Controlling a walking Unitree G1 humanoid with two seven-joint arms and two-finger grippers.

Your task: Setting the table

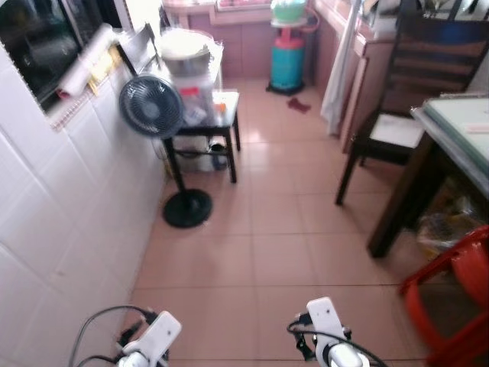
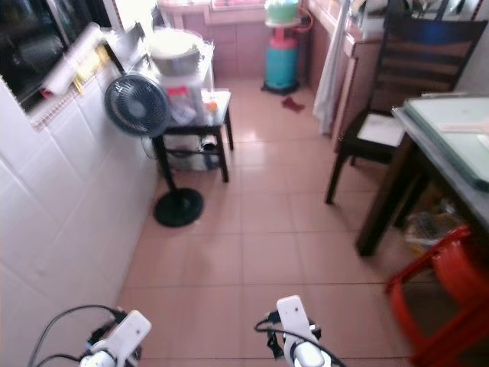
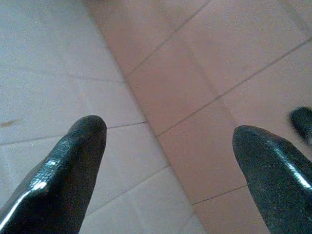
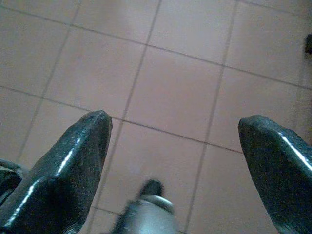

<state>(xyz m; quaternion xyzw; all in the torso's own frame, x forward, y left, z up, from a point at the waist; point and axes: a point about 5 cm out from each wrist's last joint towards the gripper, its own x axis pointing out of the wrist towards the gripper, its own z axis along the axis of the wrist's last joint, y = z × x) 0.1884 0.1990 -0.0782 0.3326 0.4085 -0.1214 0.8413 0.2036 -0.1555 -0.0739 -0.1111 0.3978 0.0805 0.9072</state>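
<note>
left gripper agape | right gripper agape (over floor)

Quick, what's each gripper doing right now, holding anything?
Left gripper: open, empty, over the floor by the white tiled wall.
Right gripper: open, empty, over the floor.

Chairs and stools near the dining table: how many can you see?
2: a dark wooden chair at the table's far end, and a red plastic stool beside its near side. Others may be hidden beyond the table.

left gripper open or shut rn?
Open. In the left wrist view the left gripper has its two black fingers spread wide apart, with bare floor tiles between them and nothing held.
</note>
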